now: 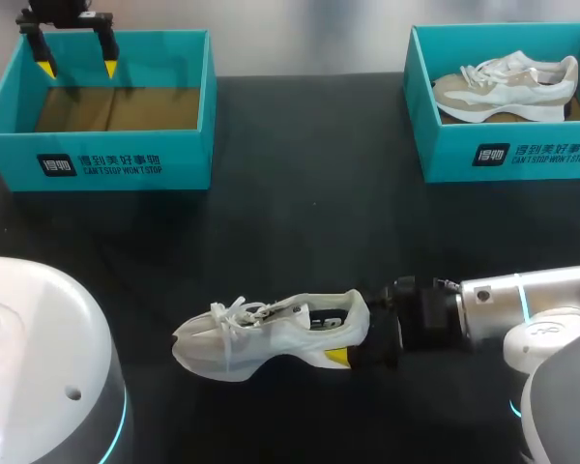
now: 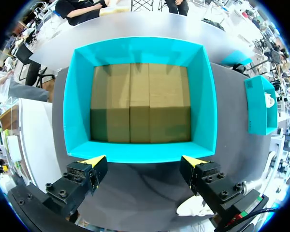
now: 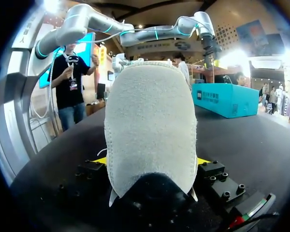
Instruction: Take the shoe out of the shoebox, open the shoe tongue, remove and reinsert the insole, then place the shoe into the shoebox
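Note:
A white shoe (image 1: 271, 333) stands on its sole on the black table near the front edge, toe to the left. My right gripper (image 1: 353, 336) comes in from the right and is shut on its heel. In the right wrist view the heel (image 3: 152, 121) fills the space between the two yellow fingertips (image 3: 100, 159) of the right gripper (image 3: 152, 160). My left gripper (image 1: 77, 69) hangs open over the teal shoebox (image 1: 97, 159) at the far left. In the left wrist view the left gripper (image 2: 144, 161) is above that shoebox (image 2: 140, 152), whose brown floor shows bare.
A second teal shoebox (image 1: 507, 155) stands at the far right with a beige-and-white shoe (image 1: 507, 87) inside. It also shows in the left wrist view as a box (image 2: 261, 104) off to one side. Black table stretches between the boxes and the shoe.

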Controlling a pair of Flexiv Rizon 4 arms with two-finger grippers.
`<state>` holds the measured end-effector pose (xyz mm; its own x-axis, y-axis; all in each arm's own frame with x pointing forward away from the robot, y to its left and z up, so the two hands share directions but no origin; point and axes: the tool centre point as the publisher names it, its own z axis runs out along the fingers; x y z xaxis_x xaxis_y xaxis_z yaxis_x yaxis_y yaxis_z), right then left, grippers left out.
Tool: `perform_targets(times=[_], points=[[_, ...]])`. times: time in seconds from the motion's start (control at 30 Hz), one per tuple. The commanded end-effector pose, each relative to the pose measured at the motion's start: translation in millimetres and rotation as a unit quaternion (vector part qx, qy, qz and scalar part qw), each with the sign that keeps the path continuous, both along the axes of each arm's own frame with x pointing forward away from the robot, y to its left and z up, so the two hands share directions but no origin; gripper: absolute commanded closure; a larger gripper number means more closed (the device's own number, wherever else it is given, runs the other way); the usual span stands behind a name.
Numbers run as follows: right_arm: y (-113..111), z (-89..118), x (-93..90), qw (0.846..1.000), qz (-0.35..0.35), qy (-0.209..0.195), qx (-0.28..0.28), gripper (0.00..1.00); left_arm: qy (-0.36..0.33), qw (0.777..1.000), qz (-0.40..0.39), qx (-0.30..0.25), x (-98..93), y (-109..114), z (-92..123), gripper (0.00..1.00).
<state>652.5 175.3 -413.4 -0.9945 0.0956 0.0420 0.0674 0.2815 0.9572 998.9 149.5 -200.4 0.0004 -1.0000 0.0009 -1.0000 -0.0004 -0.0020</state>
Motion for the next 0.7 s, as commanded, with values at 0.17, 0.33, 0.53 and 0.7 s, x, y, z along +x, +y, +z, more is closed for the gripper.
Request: perform_targets(times=[0.17, 0.33, 0.53, 0.7], points=[[0.4, 1.4, 0.9, 1.0, 0.0, 0.001, -0.003, 1.0, 0.007, 1.0, -0.011, -0.013, -25.1, -20.3, 0.2, 0.0], [0.4, 1.4, 0.9, 1.0, 0.0, 0.001, -0.003, 1.0, -0.004, 1.0, -0.011, 0.005, -74.0, -55.5, -8.5, 0.0], [0.4, 1.4, 0.9, 1.0, 0.0, 0.001, -0.003, 1.0, -0.042, 0.998, 0.046, 0.011, -111.7, -96.2, -13.7, 0.0], [0.4, 1.4, 0.9, 1.0, 0.0, 0.001, -0.003, 1.0, 0.003, 0.995, 0.097, 0.011, -138.2, -128.9, -15.7, 0.0]])
